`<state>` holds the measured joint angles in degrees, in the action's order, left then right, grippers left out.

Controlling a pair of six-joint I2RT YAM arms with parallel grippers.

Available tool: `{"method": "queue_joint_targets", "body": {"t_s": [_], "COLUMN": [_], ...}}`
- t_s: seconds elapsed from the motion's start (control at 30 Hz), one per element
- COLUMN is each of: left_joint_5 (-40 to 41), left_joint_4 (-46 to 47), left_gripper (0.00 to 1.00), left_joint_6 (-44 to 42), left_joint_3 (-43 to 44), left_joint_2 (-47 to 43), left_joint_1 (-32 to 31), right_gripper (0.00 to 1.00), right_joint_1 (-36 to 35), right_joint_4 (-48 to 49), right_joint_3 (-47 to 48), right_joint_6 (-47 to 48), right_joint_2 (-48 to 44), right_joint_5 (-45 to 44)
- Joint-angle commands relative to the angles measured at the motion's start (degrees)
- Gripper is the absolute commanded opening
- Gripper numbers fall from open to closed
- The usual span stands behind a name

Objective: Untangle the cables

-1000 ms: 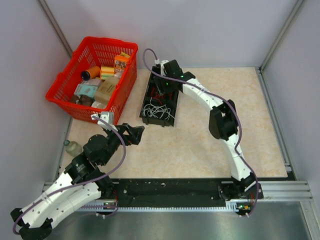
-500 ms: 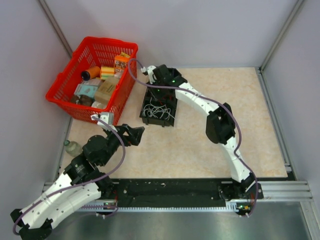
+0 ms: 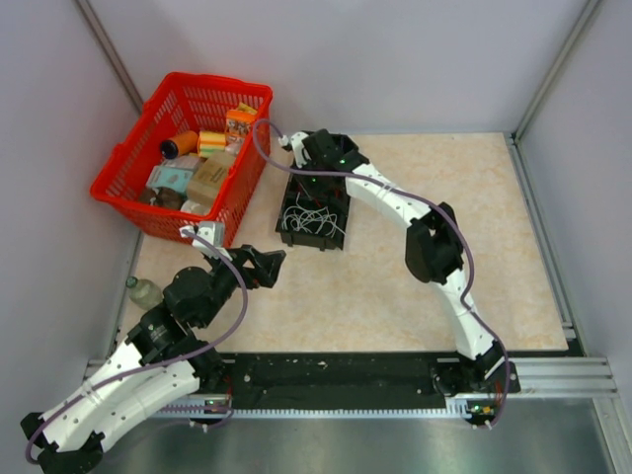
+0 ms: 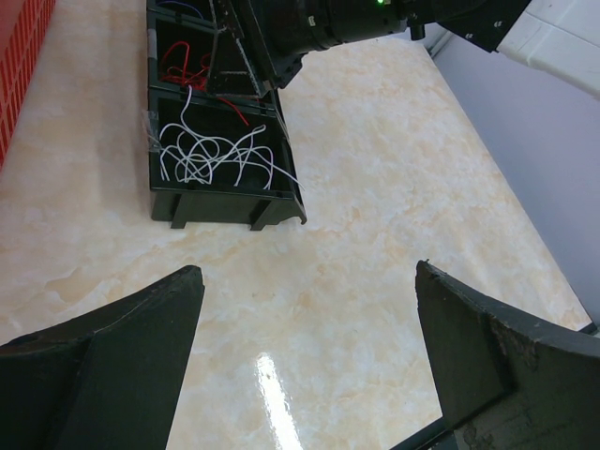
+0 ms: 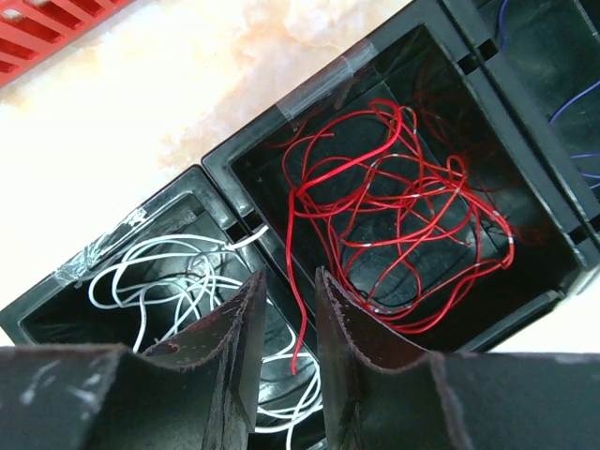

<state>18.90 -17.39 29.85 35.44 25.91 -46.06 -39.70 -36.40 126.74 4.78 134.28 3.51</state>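
Note:
A black tray (image 3: 341,219) with three compartments holds the cables. White cables (image 3: 312,219) fill the near compartment (image 4: 216,155) (image 5: 159,277). Red cables (image 5: 403,216) fill the middle one (image 4: 183,70). Dark blue cables (image 5: 581,103) lie in the far one. My right gripper (image 3: 314,170) hovers over the tray, its jaws a narrow gap apart (image 5: 289,274). One red strand hangs over the divider between them, touching neither finger. My left gripper (image 3: 275,259) is wide open and empty (image 4: 309,272), well above the table in front of the tray.
A red basket (image 3: 128,193) of boxes and cans stands left of the tray. A small bottle (image 3: 145,290) sits at the left wall by my left arm. Metal frame posts and walls bound the table.
My right gripper has swung left over the tray's far end, then moved only slowly for the last half second. The left arm has not moved.

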Motion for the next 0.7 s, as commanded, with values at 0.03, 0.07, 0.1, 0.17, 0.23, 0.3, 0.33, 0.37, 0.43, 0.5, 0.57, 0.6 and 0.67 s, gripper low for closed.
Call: {"method": "queue_joint_targets", "body": {"t_s": [0.03,0.07,0.1,0.17,0.23,0.3,0.33,0.37,0.43,0.5,0.57,0.6,0.67], "left_joint_5": [0.0,0.0,0.0,0.2,0.2,0.2,0.2,0.4,0.6,1.3,2.1,2.7,3.8], "left_joint_4": [1.6,1.6,1.5,1.6,1.6,1.7,1.7,1.7,1.7,2.0,2.4,1.8,0.0], "left_gripper": [0.98,0.98,0.98,0.98,0.98,0.98,0.98,0.98,0.98,0.99,0.99,0.99,0.99], "left_joint_6": [-0.6,-0.6,-0.6,-0.6,-0.6,-0.6,-0.6,-0.6,-0.6,-0.5,-0.4,0.1,1.2], "left_joint_3": [0.8,0.8,0.8,0.8,0.8,0.7,0.7,0.8,0.5,0.2,-0.5,-0.1,1.1], "left_joint_2": [0.4,0.5,0.6,0.7,0.8,0.9,0.9,0.9,0.9,1.3,3.0,4.5,7.6], "left_joint_1": [0.0,0.1,0.1,0.0,0.0,0.1,0.1,0.1,0.1,0.1,0.1,0.1,0.1], "right_gripper": [0.27,0.27,0.25,0.19,0.15,0.05,0.00,0.00,0.00,0.00,0.00,0.00,0.00], "right_joint_1": [0.0,-0.1,0.0,0.0,-0.1,0.0,-0.1,0.0,0.1,0.8,1.9,2.5,3.3], "right_joint_4": [0.8,0.8,0.8,0.9,1.0,1.2,1.2,1.2,2.0,3.3,4.2,4.5,4.8], "right_joint_3": [0.4,0.4,0.5,0.7,0.9,1.1,1.1,1.2,1.1,1.4,3.2,4.6,6.6], "right_joint_6": [0.1,0.1,0.1,0.1,0.1,0.1,0.1,0.1,0.1,0.1,-0.6,-0.9,-0.6], "right_joint_2": [2.2,2.4,2.7,2.7,2.4,2.2,2.0,1.8,1.0,0.6,1.5,2.3,4.0], "right_joint_5": [1.4,1.2,0.6,-0.6,-0.7,-0.9,-1.0,-1.3,-3.3,-5.8,-4.7,-4.3,-3.9]}}
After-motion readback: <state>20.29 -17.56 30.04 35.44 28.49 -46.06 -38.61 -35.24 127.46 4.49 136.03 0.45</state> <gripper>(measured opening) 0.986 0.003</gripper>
